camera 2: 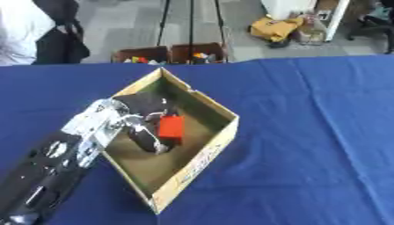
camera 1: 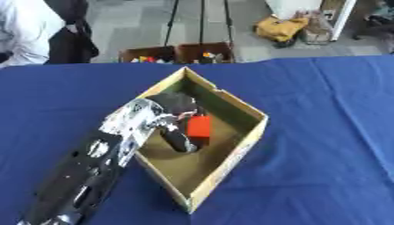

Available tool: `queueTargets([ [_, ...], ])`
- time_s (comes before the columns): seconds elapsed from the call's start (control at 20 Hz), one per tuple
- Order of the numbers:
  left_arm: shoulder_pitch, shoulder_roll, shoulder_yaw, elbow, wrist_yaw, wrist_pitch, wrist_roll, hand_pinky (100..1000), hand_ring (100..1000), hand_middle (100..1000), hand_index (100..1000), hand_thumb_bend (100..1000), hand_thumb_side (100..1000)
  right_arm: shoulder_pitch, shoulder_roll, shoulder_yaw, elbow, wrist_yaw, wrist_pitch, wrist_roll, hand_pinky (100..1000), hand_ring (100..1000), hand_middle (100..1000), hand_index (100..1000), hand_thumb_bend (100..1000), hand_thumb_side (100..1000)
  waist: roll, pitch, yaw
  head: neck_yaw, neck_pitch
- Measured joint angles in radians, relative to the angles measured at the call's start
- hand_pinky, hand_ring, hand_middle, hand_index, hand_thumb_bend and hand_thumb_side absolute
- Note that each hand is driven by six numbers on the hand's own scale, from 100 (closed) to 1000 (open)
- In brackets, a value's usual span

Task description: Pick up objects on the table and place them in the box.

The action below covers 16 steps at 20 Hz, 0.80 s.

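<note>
An open cardboard box (camera 1: 252, 115) sits askew on the blue table. My left arm comes in from the lower left, and my left hand (camera 1: 176, 114) is inside the box. Its fingers and thumb are curled round an orange-red block (camera 1: 199, 126), which is low over the box's brown floor. Whether the block touches the floor I cannot tell. My right hand shows in neither view.
The blue cloth (camera 1: 323, 132) covers the table all around the box. Beyond the far edge, two cardboard boxes (camera 1: 177, 53) with small colourful items stand on the floor, next to tripod legs. A person (camera 1: 31, 30) stands at the far left.
</note>
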<state>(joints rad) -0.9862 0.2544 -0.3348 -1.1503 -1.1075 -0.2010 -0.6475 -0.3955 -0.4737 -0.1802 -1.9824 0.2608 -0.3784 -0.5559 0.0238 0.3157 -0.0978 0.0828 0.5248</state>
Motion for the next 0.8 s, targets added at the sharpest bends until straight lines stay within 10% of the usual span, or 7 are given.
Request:
queueTargets([
  [0.1, -0.003, -0.002, 0.001, 0.002, -0.002, -0.019, -0.010, 666, 775, 813, 955, 101, 423, 0.000, 0.003, 0.000, 0.000, 0.000, 0.000, 0.000, 774, 718, 772, 799, 100, 742, 0.000, 0.000, 0.000, 0.000, -0.001],
  [0.15, -0.004, -0.002, 0.003, 0.002, -0.005, -0.028, -0.016, 754, 844, 870, 986, 290, 498, 0.000, 0.004, 0.000, 0.000, 0.000, 0.000, 0.000, 774, 718, 772, 799, 100, 741, 0.000, 0.000, 0.000, 0.000, -0.003],
  [0.45, 0.004, -0.002, 0.009, -0.007, -0.035, -0.055, -0.035, 895, 958, 978, 1000, 759, 803, 0.000, 0.004, 0.000, 0.000, 0.000, 0.000, 0.000, 774, 718, 772, 798, 100, 741, 0.000, 0.000, 0.001, 0.000, -0.003],
  [0.8, 0.008, 0.018, 0.031, -0.079, -0.058, -0.015, -0.039, 870, 943, 953, 1000, 920, 966, 0.001, 0.004, -0.001, 0.000, 0.000, 0.001, -0.002, 774, 718, 772, 798, 100, 741, 0.000, 0.000, 0.003, -0.005, -0.003],
])
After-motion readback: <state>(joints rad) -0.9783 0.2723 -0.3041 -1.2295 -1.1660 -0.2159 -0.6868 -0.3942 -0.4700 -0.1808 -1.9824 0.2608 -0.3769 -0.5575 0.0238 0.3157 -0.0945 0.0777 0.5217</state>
